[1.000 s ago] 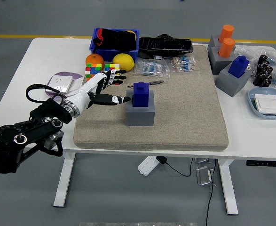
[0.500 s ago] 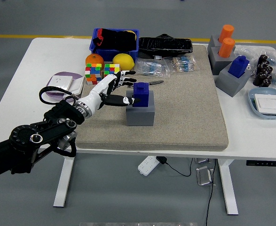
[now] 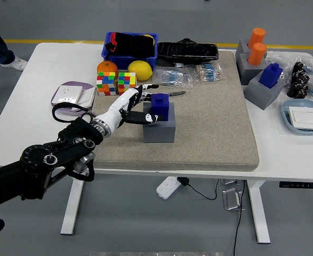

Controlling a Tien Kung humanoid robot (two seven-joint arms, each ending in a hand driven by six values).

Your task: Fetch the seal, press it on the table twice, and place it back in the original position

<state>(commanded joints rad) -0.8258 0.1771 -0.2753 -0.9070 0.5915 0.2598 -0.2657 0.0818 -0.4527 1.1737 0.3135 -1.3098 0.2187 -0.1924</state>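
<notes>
My fingers (image 3: 140,104) are closing against the left side of the blue seal (image 3: 159,102) sitting atop its grey base (image 3: 159,128), and closing off-centre is risking tipping it off.

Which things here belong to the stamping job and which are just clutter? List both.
Job: blue seal, its grey block, mat, left hand.
Clutter: puzzle cubes, orange, lemon, blue bin, orange seals, spare blue seal, dish.
</notes>
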